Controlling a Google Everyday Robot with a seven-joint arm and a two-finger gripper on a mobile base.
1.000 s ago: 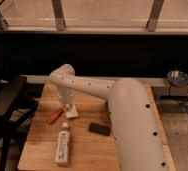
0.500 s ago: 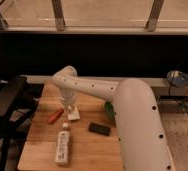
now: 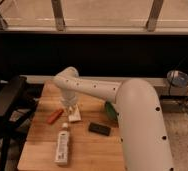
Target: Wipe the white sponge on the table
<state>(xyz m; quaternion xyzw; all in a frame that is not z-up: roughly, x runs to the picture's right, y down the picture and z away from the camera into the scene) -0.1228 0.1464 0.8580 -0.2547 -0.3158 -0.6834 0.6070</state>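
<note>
The white sponge [image 3: 74, 114] is a small cream block held in my gripper just above the wooden table [image 3: 89, 150], left of centre. My gripper [image 3: 70, 106] reaches down from the white arm [image 3: 117, 100] and sits right on top of the sponge's far end, holding it. The sponge's near end shows below the gripper.
A long white tube with a cap [image 3: 62, 144] lies near the front left. A flat black bar [image 3: 99, 129] lies right of the sponge. A small orange-red object [image 3: 54, 116] lies to the left. A green object [image 3: 109, 110] peeks from behind the arm. A black chair [image 3: 4, 107] stands left of the table.
The arm's elbow has shifted slightly right and toward the camera. The gripper stays over the sponge, which has moved with it.
</note>
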